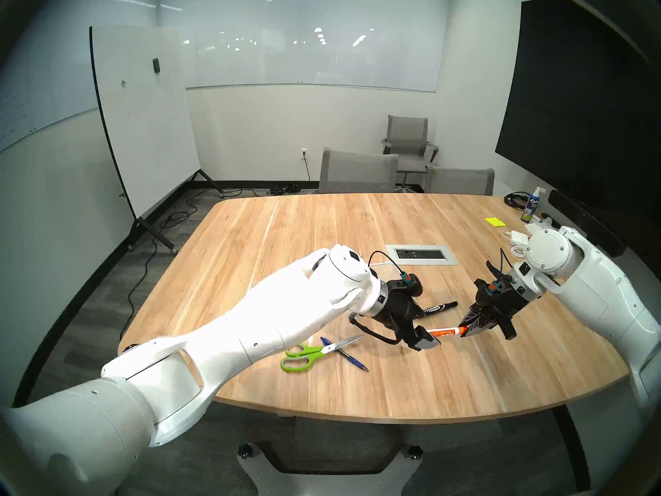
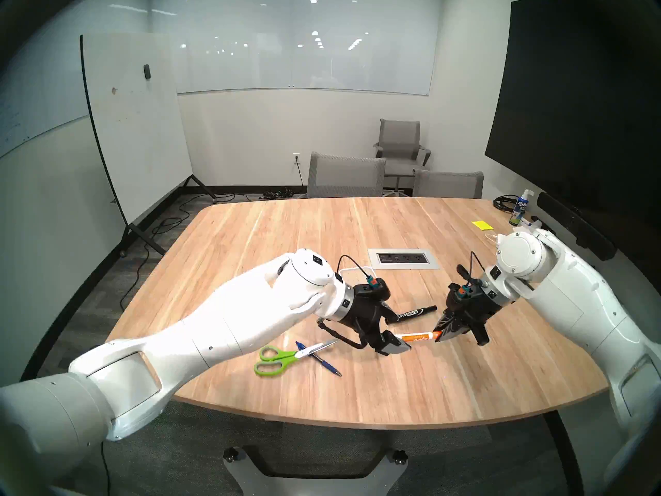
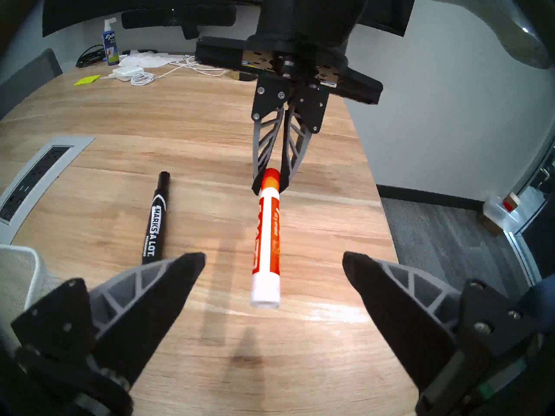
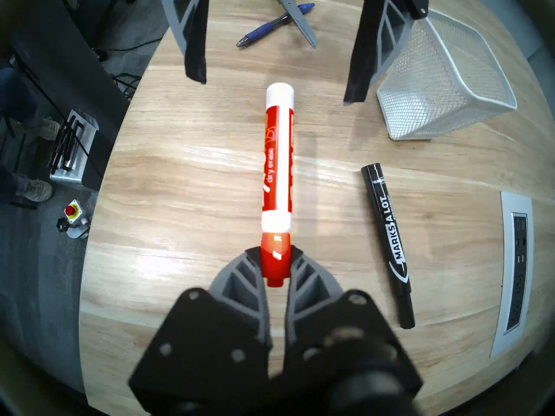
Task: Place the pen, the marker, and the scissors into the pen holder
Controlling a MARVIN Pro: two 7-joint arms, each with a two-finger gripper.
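Glossy wooden table (image 4: 186, 178), white wire-mesh pen holder (image 4: 444, 85), seemingly plastic orange marker (image 4: 277, 166).

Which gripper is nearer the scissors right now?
Left. The open left gripper hangs just right of the scissors; the right gripper is farther right, gripping the orange marker.

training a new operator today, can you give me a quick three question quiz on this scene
1. True or false: the right gripper is shut on the orange marker.
2. What lies across the pen on the table? A) the black marker B) the scissors C) a cable
3. Fill in: the left gripper has its fingers ____ on either side of the orange marker's white end.

Key: 1 true; 2 B; 3 open
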